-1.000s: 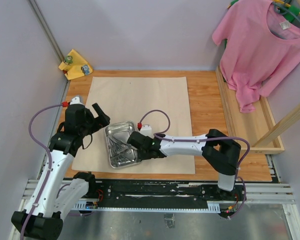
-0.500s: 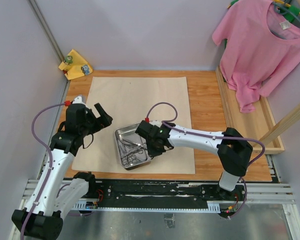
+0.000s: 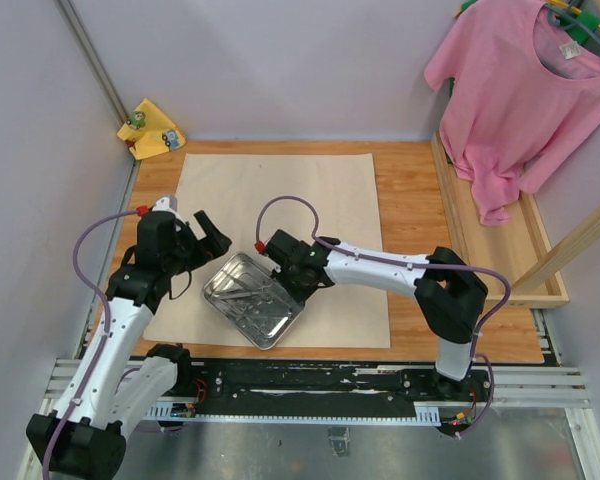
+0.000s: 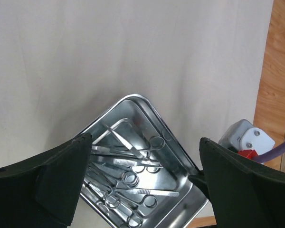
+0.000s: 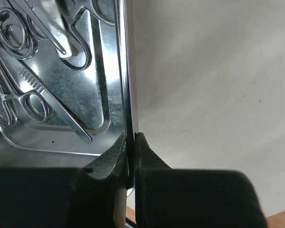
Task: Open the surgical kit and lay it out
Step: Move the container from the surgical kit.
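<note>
steel tray (image 4: 173, 142) sits skewed on the beige cloth wrap (image 3: 280, 190), near its front edge; the instruments (image 4: 131, 164) inside overlap, count unclear.
right gripper (image 5: 131, 142) reaches in from the right, clamped on the tray rim; left gripper (image 3: 202, 235) hovers just left of the tray, jaws spread wide.

1. You are facing a robotics lab test cell: plain lilac walls (image 3: 280, 70) enclose a wooden tabletop (image 3: 415, 200).
2. Your left arm (image 3: 115, 320) and right arm (image 3: 375, 270) are bolted to a slotted metal rail (image 3: 550, 385) carrying exposed wiring.
3. A pink T-shirt (image 3: 515, 90) hangs over a wooden rack (image 3: 505, 255).
</note>
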Motion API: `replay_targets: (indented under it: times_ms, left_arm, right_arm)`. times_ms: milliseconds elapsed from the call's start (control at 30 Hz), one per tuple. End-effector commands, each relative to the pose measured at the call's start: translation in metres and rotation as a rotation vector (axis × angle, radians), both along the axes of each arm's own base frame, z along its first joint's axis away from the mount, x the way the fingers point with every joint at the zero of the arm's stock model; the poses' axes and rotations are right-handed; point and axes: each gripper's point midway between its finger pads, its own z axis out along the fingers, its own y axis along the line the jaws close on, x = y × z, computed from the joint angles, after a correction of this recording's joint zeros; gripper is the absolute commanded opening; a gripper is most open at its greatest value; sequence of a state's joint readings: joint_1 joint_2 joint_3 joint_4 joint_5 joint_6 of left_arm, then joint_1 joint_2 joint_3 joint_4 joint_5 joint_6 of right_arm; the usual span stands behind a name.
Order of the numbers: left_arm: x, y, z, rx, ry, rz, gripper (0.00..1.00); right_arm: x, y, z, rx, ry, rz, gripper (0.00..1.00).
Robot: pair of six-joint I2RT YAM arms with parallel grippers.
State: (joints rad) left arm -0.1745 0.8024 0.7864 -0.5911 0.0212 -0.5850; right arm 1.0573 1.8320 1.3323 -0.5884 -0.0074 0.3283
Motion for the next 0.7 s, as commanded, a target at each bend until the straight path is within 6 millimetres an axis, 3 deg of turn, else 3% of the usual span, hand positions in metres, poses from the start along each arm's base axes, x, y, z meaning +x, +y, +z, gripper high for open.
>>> replay_targets:
  times_ms: [0,33,67,200,300,467,667]
  left_arm:
    - [0.006,-0.008,-0.002,-0.030,-0.016,-0.021,0.99]
    - [0.006,-0.008,-0.005,-0.030,-0.011,-0.020,0.99]
    - [0.007,-0.008,-0.007,-0.031,-0.005,-0.022,0.99]
    - [0.009,-0.008,-0.015,-0.027,0.005,-0.019,0.99]
    - [0.010,-0.007,-0.020,-0.021,0.012,-0.013,0.99]
    - [0.012,-0.005,-0.023,-0.018,0.011,0.000,0.99]
    - [0.015,0.002,-0.024,0.009,0.017,0.034,0.99]
  right_arm:
    - [0.035,0.009,0.012,-0.022,-0.157,0.224,0.02]
    - [0.045,0.004,0.011,-0.050,-0.184,0.220,0.10]
    - [0.053,0.000,0.012,-0.066,-0.195,0.209,0.27]
    - [0.074,-0.009,0.023,-0.031,-0.184,0.156,0.58]
    - [0.081,-0.015,0.043,0.017,-0.191,0.092,0.68]
    - [0.052,-0.017,0.071,0.138,-0.123,-0.075,0.78]
    - [-0.010,-0.021,0.046,0.184,0.004,-0.322,0.81]
